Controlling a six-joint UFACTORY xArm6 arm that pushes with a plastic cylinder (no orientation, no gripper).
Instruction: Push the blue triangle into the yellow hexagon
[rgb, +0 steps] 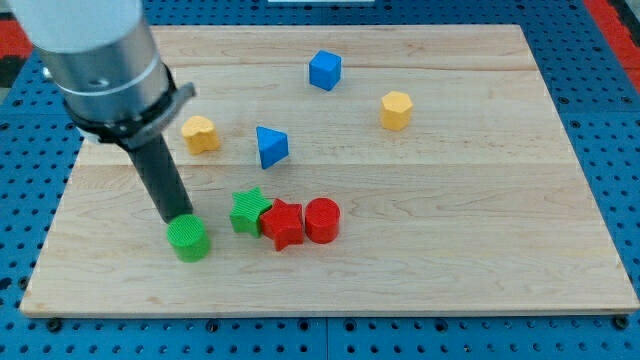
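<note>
The blue triangle (270, 146) lies a little left of the board's middle. The yellow hexagon (396, 110) lies toward the view's upper right, apart from the triangle. My tip (180, 218) is at the view's lower left, touching or just behind the top of a green cylinder (188, 239). The tip is well to the left of and below the blue triangle. The arm's grey body (100, 60) fills the upper left corner.
A second yellow block (200, 133) lies left of the triangle. A blue cube (324, 70) lies near the top. A green star (249, 211), a red star (284, 224) and a red cylinder (322, 220) sit in a row below the triangle. The wooden board (480, 240) rests on a blue pegboard.
</note>
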